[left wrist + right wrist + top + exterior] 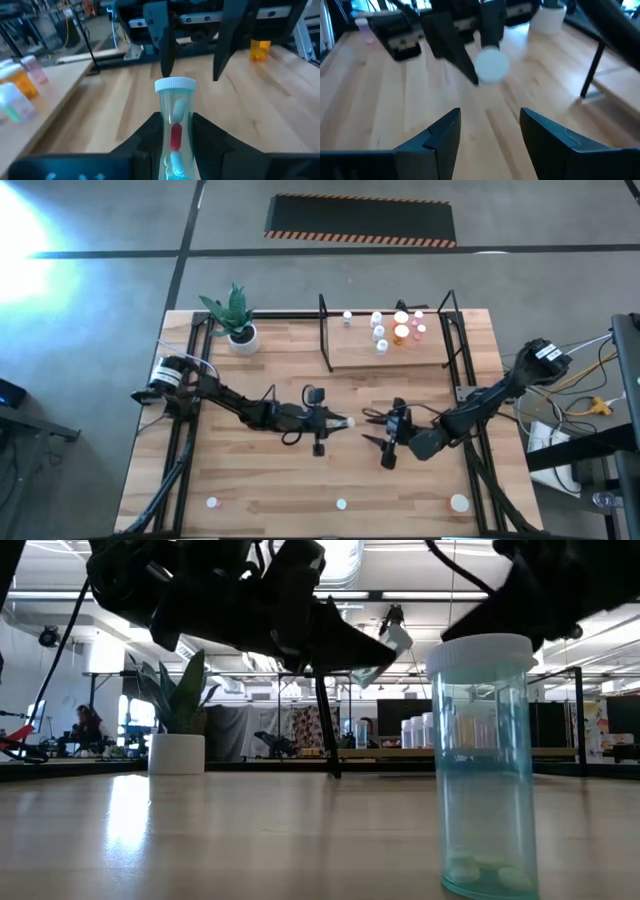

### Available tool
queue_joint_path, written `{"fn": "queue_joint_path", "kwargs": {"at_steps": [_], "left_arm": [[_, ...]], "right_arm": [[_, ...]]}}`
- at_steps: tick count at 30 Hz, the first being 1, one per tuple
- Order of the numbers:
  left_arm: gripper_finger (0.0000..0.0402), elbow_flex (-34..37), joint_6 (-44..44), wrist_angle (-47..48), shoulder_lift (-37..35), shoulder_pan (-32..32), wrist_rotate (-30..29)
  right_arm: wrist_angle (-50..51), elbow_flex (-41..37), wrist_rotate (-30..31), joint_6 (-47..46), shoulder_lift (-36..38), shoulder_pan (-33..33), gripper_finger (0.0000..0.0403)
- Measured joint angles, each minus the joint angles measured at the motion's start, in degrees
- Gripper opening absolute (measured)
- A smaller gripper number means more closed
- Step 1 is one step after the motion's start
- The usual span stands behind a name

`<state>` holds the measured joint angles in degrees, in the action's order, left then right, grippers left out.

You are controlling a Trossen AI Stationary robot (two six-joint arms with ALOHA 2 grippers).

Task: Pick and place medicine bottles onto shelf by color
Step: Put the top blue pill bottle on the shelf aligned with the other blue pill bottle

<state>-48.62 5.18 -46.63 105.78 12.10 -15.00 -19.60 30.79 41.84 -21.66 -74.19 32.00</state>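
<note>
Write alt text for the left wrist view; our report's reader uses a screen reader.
The left gripper is shut on a clear bottle with a white cap, red and white pills inside. Facing it over the wooden table are the open dark fingers of the right gripper. More bottles stand on a shelf at one side.

The left gripper (176,131) clamps a clear medicine bottle (175,130) between its 2 dark fingers (145,137), white cap pointing away from the wrist. Inside the bottle sit pale capsules and 1 red one. Just beyond the cap, the right gripper (192,55) faces it, its 2 dark fingers spread apart above the wooden tabletop (120,105). Farther beyond the cap, an orange bottle (259,50) stands on the table. Off to the side of the held bottle, a cluster of orange, pink and white bottles (20,87) stands on a light board.
</note>
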Motion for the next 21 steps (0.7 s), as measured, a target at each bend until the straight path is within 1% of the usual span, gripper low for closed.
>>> {"fn": "queue_joint_path", "kwargs": {"at_steps": [4,11,14,21], "left_arm": [[0.0068,0.0,1.5,-2.4,0.0,0.0,0.0],[0.0068,0.0,1.3,-2.0,0.0,0.0,0.0],[0.0068,0.0,1.3,-2.0,0.0,0.0,0.0],[0.0068,0.0,1.3,-2.1,0.0,0.0,0.0]], "right_arm": [[0.0,2.2,-0.2,3.6,-0.3,-1.4,0.0194],[0.1,5.1,-0.6,6.2,-1.9,-4.6,0.0194],[-0.4,5.5,-4.4,7.3,-1.5,-5.2,0.0194],[-0.4,5.7,-7.3,7.2,-1.6,-6.8,0.0194]]}}
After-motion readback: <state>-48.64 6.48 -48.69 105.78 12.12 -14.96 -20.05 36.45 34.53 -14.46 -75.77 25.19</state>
